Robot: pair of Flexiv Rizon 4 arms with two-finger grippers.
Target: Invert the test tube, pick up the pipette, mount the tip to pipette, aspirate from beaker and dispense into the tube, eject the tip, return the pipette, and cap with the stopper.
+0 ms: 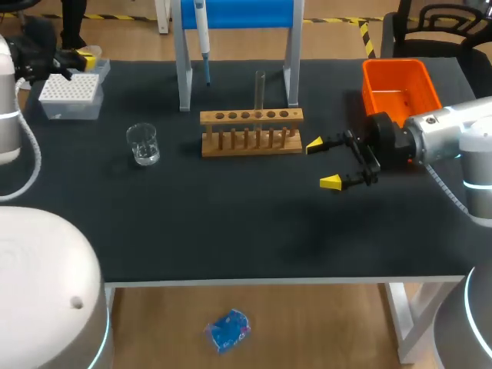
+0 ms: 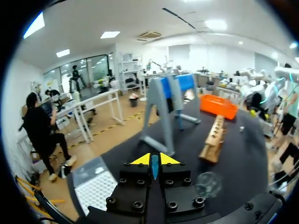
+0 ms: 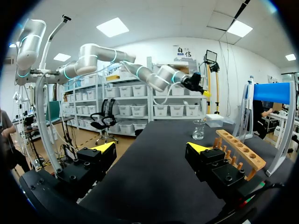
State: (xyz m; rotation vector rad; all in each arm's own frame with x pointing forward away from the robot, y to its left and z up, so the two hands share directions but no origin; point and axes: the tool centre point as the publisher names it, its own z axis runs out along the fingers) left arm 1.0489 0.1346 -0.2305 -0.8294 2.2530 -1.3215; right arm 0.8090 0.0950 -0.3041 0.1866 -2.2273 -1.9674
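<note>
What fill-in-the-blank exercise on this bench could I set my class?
1. The right gripper, beside the rack, is ___.
2. The pipette hangs on a ___ stand.
3. The bin behind that gripper is ___.
4. The rack holds just ___ tube.
Missing words: open; blue; orange; one.

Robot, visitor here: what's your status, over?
Left pincer shut by the tip box. Right pincer open beside the rack. Tube upright in rack, pipette on its stand. Nothing blocking.
</note>
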